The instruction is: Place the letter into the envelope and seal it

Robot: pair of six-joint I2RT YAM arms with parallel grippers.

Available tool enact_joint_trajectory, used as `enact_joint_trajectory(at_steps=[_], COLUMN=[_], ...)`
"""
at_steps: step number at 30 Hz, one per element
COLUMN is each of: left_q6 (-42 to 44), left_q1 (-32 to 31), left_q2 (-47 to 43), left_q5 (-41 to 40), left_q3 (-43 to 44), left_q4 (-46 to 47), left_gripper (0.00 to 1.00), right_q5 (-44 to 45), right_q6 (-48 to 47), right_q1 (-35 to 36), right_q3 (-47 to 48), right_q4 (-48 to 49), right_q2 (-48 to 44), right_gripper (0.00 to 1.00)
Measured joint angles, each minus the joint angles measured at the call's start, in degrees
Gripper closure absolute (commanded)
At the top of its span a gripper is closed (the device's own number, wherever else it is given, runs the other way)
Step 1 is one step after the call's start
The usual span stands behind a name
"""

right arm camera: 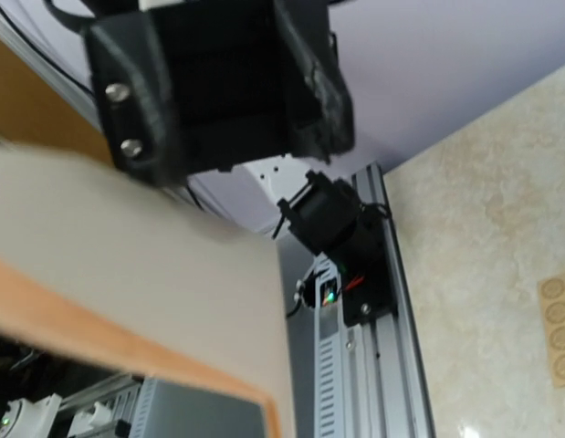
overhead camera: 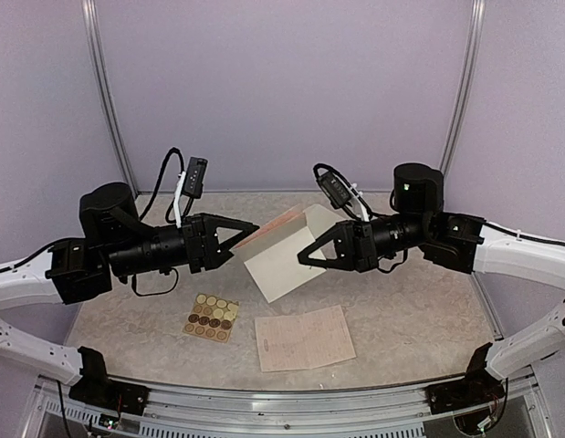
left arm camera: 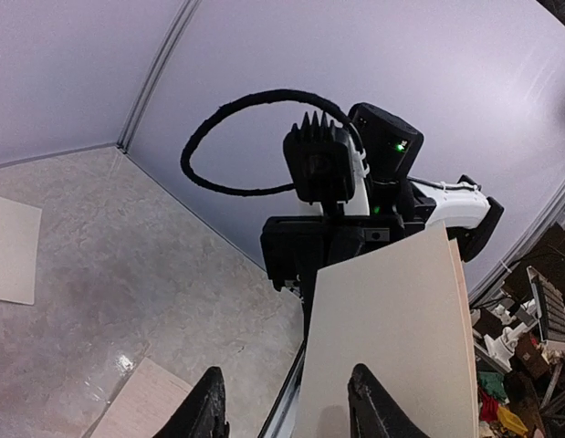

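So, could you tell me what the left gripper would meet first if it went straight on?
Most likely the envelope, which the right gripper holds up just ahead of the left gripper's open tips; depth is unclear.

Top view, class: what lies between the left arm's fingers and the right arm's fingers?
The cream envelope, tilted and gripped at one edge by the right fingers, fills the stretch across to the left fingers. The top view shows this.

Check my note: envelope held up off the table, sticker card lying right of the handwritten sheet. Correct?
Not quite. The top external view shows the sticker card lying left of the handwritten sheet, not right. The envelope is indeed held up off the table.
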Motion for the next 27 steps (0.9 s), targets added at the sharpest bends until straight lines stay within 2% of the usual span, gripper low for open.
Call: enact_joint_trajectory(at_steps=[4,11,20,22,23,27], left_q6=[1.42,2.34,3.15,3.21,3.41,3.48], left_q1=[-0.46,-0.81,-1.38,-1.44,-1.44,-1.44], left_q2=[2.75,5.29,6.8,6.97,6.99,6.97], left_q5=[3.41,7.19,10.56,11.15,11.43,11.34], left_q3=[1.07,1.07,1.46,1.64,1.68,1.68], left_q4=[-0.07,-1.27,-1.55,-1.68,-1.68,-1.68], left_gripper=[0.51,0.54,0.94,1.0,1.0,1.0], right_q5=[-0.61,-1.57,-1.97,-1.55,-1.05,2.93], right_q6=[-1.25,-2.45,-3.02,-3.19,-3.3,-3.72], right_q1=[0.2,0.24,0.24,0.24,0.24,0.22], right_q3=[0.7,1.4,1.92,2.19,2.25,2.25], right_q4=[-2.1,-3.34,-4.42,-4.9,-5.14,-6.23], right_q2=[0.59,0.66,0.76,0.76,0.76,0.61], right_gripper=[1.0,1.0,1.0,1.0,1.0,0.74])
